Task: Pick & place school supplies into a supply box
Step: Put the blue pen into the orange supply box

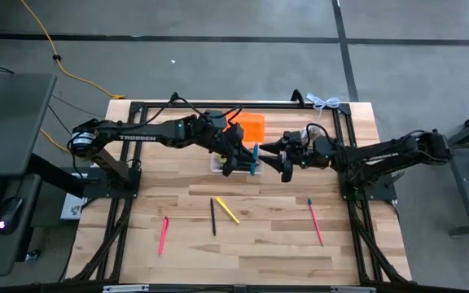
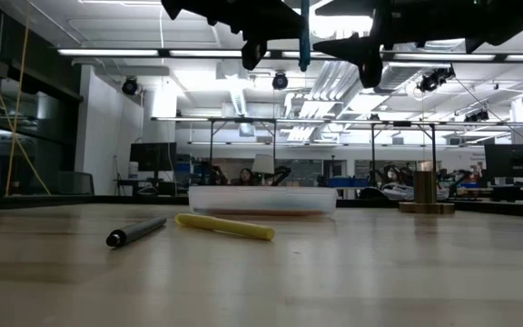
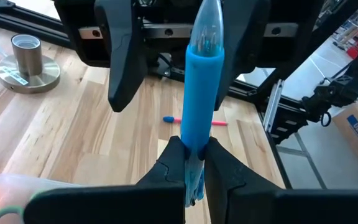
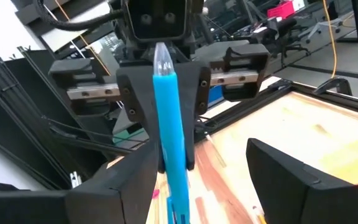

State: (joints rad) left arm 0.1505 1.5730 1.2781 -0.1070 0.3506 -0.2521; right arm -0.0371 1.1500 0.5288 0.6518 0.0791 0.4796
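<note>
My left gripper (image 1: 247,163) (image 3: 194,165) is shut on a blue pen (image 1: 255,157) (image 2: 304,36) (image 4: 169,124), above the supply box (image 1: 222,165) (image 2: 261,200), a clear tray on the table. My right gripper (image 1: 287,165) (image 4: 201,152) faces it from the right, open. Its two fingers (image 3: 120,56) stand just to the right of the pen; whether one touches it I cannot tell. A black pen (image 1: 213,216), a yellow marker (image 1: 227,210) and two pink pens (image 1: 163,234) (image 1: 315,221) lie flat on the table nearer me. My left gripper pinches the blue pen's barrel low down (image 3: 194,146) between its two fingers. The fingers come about level from the table's left and lie across the pen. The pen slants strongly, lifted clear of the table, its clear tip (image 3: 207,25) uppermost.
A bright orange rectangular piece (image 1: 251,126) lies just beyond the box. A silver metal cylinder on a round base stands on the far right part of the table. A black metal frame (image 1: 137,106) borders the table's far and side edges.
</note>
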